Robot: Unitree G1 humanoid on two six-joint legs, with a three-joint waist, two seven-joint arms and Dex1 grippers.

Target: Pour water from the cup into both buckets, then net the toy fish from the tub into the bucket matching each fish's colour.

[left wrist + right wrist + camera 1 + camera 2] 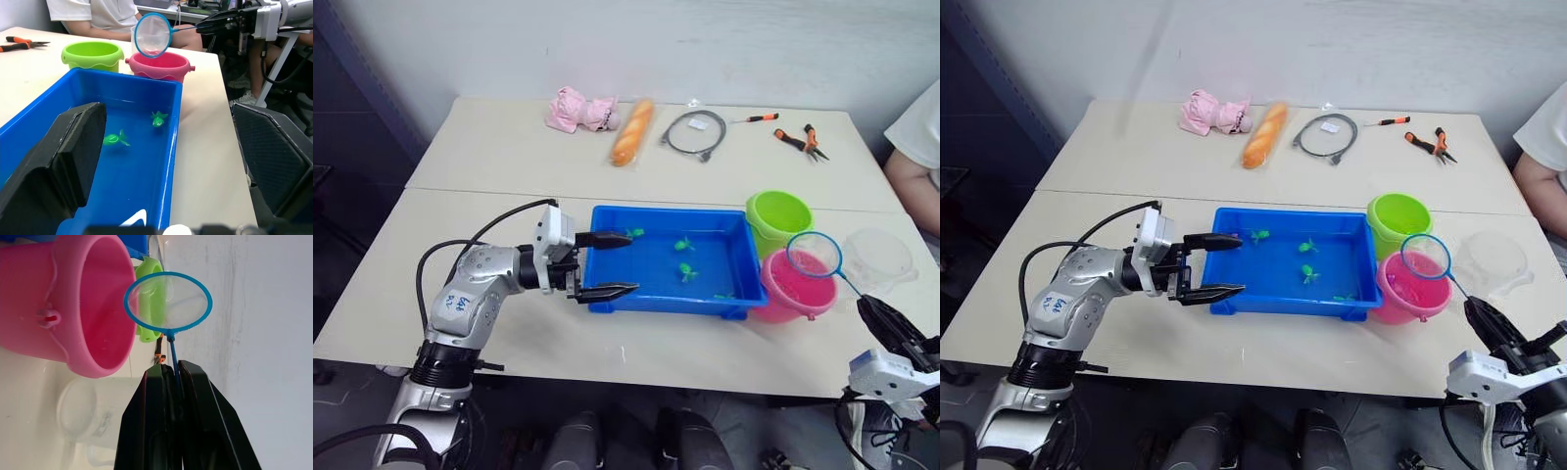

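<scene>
The blue tub (607,299) lies mid-table with several green toy fish (688,272) in it. My left gripper (619,264) is open and is held high above the tub's left end. To the tub's right stand the green bucket (778,217) and the pink bucket (793,289). Over the pink bucket's rim hovers the blue-rimmed net (814,255), its mesh looking empty. My right gripper (171,369) is shut on the net's thin handle. The clear cup (878,257) stands upright right of the buckets.
Along the far side of the table lie a pink soft toy (579,110), a bread loaf (632,131), a coiled grey cable (694,134), a screwdriver (756,117) and pliers (801,141). A person (918,147) sits at the table's right end.
</scene>
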